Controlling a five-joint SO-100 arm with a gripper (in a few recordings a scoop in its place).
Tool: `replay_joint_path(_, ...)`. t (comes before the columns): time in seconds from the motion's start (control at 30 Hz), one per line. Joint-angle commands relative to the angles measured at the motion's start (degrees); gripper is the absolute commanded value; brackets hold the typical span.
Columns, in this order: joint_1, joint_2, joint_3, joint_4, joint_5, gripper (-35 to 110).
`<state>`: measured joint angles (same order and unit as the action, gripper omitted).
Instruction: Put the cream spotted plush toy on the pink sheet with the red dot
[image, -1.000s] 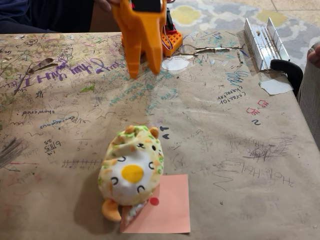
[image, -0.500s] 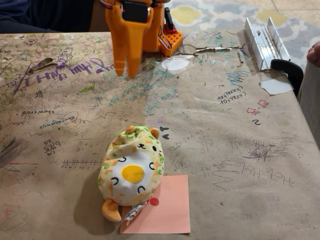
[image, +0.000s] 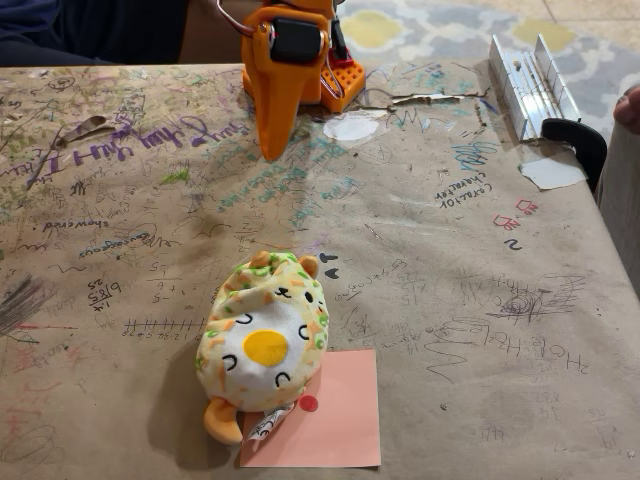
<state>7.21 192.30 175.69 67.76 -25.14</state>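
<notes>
Cream spotted plush toy (image: 265, 341) is seen lying partly over the left edge of the pink sheet with the red dot (image: 330, 415), the dot left just uncovered beside it. The gripper (image: 275, 150), fingers brought together and empty, is held well apart near the table's far edge, presumably because the placement is judged largely finished.

This looks like a home craft or hobby corner. The counter (image: 470, 260) is covered in brown paper full of pen scribbles and doodles, a patterned rug (image: 440, 30) lies on tiled floor behind it, and a black clamp (image: 578, 140) grips one edge.
</notes>
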Motion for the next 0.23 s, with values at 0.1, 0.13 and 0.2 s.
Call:
replay_joint_path(0.1,-0.2,0.8,0.1,1.2,0.4,0)
replay_joint_path(0.13,-0.1,0.8,0.1,1.2,0.4,0)
replay_joint_path(0.2,0.1,0.8,0.1,1.2,0.5,0)
